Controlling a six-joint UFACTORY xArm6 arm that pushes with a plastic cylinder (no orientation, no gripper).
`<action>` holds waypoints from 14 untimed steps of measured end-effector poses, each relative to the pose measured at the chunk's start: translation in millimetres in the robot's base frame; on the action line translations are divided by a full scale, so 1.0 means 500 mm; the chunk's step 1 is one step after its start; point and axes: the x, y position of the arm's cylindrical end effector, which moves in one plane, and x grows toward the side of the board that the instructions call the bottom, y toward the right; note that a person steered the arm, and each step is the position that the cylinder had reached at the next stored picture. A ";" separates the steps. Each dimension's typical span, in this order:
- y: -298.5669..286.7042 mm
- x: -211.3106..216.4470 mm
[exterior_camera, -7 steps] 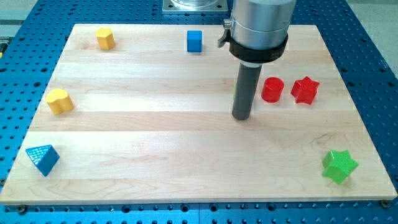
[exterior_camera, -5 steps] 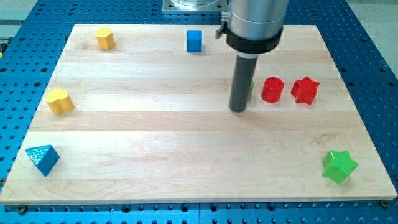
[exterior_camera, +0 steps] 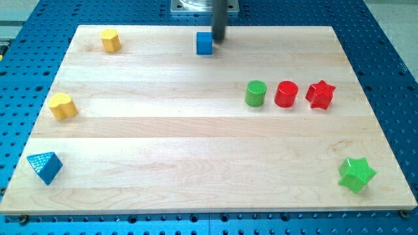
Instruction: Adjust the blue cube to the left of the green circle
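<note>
We look down on a pale wooden board [exterior_camera: 196,163] resting on a blue perforated table [exterior_camera: 398,78]. Moving from the view's left: a blue triangular block [exterior_camera: 44,167] sits near the bottom left corner, a yellow heart-like block [exterior_camera: 63,106] lies along the left edge, and a second yellow block [exterior_camera: 110,40], its shape hard to make out, sits near the top left.

Near the top centre is the blue cube [exterior_camera: 204,43]. Our rod comes straight down from the view's top edge, upright, and my tip [exterior_camera: 218,40] sits just beside the cube's right face; we cannot tell whether it touches. We have no jaws, only this plain dark rod, and it holds nothing.

Further right, at mid-height, three blocks form a row: the green circle [exterior_camera: 255,93], a red cylinder [exterior_camera: 285,94] just beside it, then a red star [exterior_camera: 320,94]. The cube lies well apart from the green circle, up and to its left. A green star [exterior_camera: 356,174] sits near the bottom right corner.

We see no readable writing, brand or label anywhere.
</note>
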 end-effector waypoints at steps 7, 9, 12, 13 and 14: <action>-0.079 0.278; -0.105 0.292; -0.041 0.348; -0.064 0.288; -0.044 0.301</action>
